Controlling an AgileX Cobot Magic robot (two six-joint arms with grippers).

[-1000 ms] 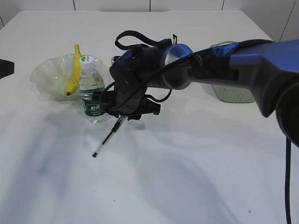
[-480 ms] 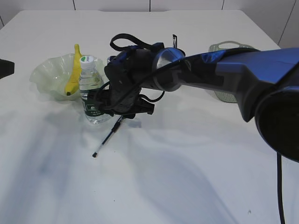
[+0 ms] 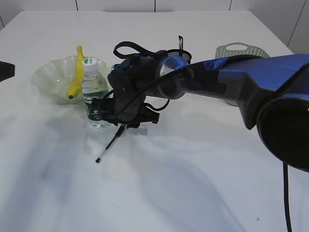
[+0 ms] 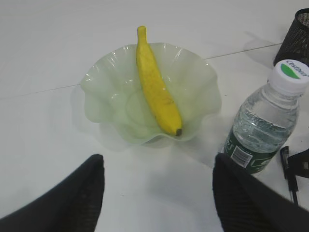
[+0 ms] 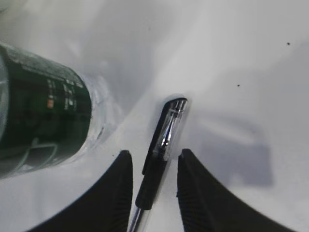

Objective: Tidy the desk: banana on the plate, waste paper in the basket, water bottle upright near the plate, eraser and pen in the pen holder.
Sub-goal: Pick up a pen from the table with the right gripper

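while the left gripper (image 4: 157, 193) hangs with fingers spread wide and empty over the white table (image 3: 193, 183), only its dark tips show at the frame's bottom edge. the banana (image 3: 76, 72) lies in the green plate (image 3: 46, 75), and the water bottle (image 3: 95, 94) stands upright just beside it. the right gripper (image 5: 152, 181) sits low over the pen (image 3: 110, 143), fingers parted on either side of its capped end, contact unclear. the pen holder (image 3: 177, 54) is largely hidden behind the arm, as is the basket (image 3: 236, 50).
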